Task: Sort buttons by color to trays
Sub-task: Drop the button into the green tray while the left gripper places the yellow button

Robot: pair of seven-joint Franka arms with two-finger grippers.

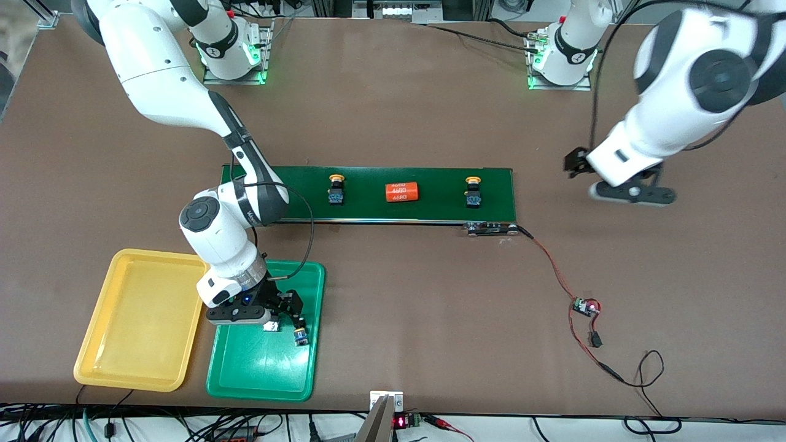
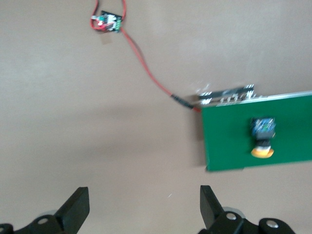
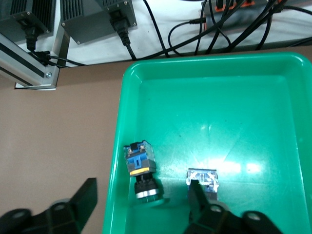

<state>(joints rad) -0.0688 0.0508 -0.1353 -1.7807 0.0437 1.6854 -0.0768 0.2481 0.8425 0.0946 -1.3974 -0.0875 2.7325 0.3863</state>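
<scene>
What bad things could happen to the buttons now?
The right gripper hangs open low over the green tray, close above two buttons; lifting away, a finger might bump one. Two yellow-capped buttons lie on their sides on the conveyor belt and might roll when grabbed. The open left gripper is over bare table.

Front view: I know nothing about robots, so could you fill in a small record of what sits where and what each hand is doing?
Green tray: green-capped button lying inside; second small part beside it, washed out by glare
Yellow tray: no buttons
Conveyor belt: one yellow-capped button, orange cylinder, another yellow-capped button
Right hand: open, low over the green tray, holding nothing
Left hand: open, over bare table off the belt's end
</scene>
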